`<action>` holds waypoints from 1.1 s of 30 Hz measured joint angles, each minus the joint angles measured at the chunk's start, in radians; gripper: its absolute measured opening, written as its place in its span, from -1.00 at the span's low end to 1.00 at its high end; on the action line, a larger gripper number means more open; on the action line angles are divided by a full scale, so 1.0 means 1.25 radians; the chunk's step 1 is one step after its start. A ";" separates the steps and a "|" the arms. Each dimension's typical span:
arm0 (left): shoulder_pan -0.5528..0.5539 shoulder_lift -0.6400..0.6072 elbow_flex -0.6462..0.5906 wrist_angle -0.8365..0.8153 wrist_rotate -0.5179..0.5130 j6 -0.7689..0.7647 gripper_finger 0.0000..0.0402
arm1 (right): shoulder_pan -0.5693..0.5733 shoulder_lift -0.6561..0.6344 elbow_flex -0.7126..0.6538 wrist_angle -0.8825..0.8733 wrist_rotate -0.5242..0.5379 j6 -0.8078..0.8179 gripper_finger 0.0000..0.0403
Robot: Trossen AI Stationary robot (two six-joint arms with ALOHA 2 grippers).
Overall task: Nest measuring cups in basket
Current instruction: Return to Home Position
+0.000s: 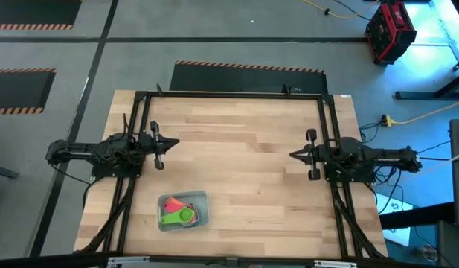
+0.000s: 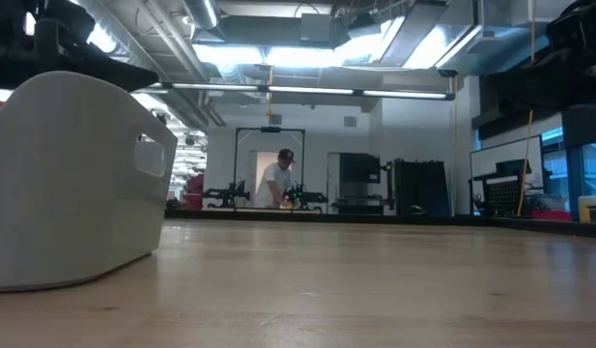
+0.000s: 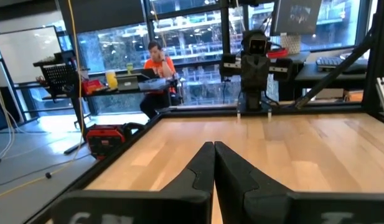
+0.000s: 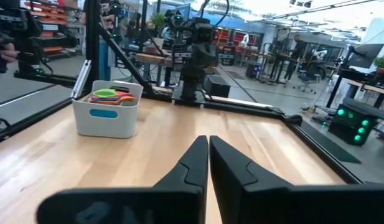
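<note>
The pale grey-green basket [image 1: 183, 211] stands on its base near the table's near edge, left of centre, and looms close in the low view [image 2: 70, 184]. The measuring cups [image 1: 178, 211] lie stacked inside it; green, pink, orange and yellow ones show, also in the right wrist view [image 4: 109, 96] above the basket's rim [image 4: 107, 116]. My left gripper [image 1: 175, 143] is shut and hovers at the table's left side, pointing right. My right gripper [image 1: 292, 155] is shut at the table's right side, pointing left. Both are far from the basket.
A dark metal frame [image 1: 236, 94] runs around the table top. Bare wooden table [image 1: 236, 160] lies between the two grippers. People [image 2: 278, 181] work at other stations in the room behind.
</note>
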 joint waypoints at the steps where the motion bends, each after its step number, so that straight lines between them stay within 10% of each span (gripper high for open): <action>1: 0.000 0.000 0.000 -0.002 0.000 0.000 -0.98 | -0.002 0.000 0.000 0.000 0.000 -0.005 -0.91; 33: 0.000 0.001 0.000 -0.071 -0.050 -0.001 -0.99 | -0.004 0.000 0.000 0.001 0.000 0.041 -0.88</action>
